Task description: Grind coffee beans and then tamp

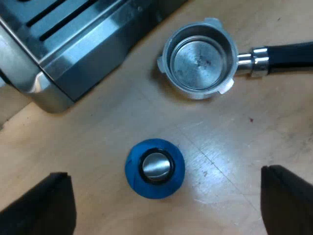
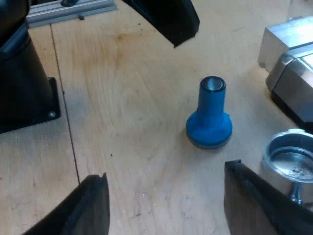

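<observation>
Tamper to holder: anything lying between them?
Nothing. In the left wrist view the tamper and the holder sit apart, with only bare wooden table between them.

Likely a lab: arm base and aluminium rail on a wooden bench.

Pale wooden table, seamed between planks, flecked with a few small dark specks, glossy in patches. Grey metal rail along one edge, grooved along its length.
</observation>
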`<move>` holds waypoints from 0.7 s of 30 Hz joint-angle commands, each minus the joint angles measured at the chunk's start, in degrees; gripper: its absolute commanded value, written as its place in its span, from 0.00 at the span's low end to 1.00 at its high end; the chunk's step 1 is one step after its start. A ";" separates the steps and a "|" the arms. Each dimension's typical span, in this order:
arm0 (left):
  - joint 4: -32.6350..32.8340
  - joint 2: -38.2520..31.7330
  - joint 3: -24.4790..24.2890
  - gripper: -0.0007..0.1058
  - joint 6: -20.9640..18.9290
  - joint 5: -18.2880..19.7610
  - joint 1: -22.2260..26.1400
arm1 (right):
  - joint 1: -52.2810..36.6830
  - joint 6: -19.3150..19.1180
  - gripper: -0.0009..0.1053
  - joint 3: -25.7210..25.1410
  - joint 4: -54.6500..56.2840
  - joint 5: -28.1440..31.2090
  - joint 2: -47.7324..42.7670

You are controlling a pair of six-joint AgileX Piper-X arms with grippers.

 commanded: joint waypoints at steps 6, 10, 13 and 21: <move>-2.59 6.04 0.00 0.73 0.16 -2.04 -0.31 | 0.13 -0.50 0.52 -0.20 -0.81 2.38 -0.06; -2.73 9.90 0.00 0.73 0.16 -2.95 -0.31 | 0.13 -0.50 0.52 -0.20 -0.81 5.27 -0.06; -3.70 13.26 0.00 0.73 0.31 -3.47 -0.31 | 0.13 -0.50 0.52 -0.20 -0.81 5.97 -0.06; -5.88 18.87 0.00 0.73 0.31 -3.47 -0.31 | 0.13 0.41 0.52 -0.20 -0.81 9.02 -0.06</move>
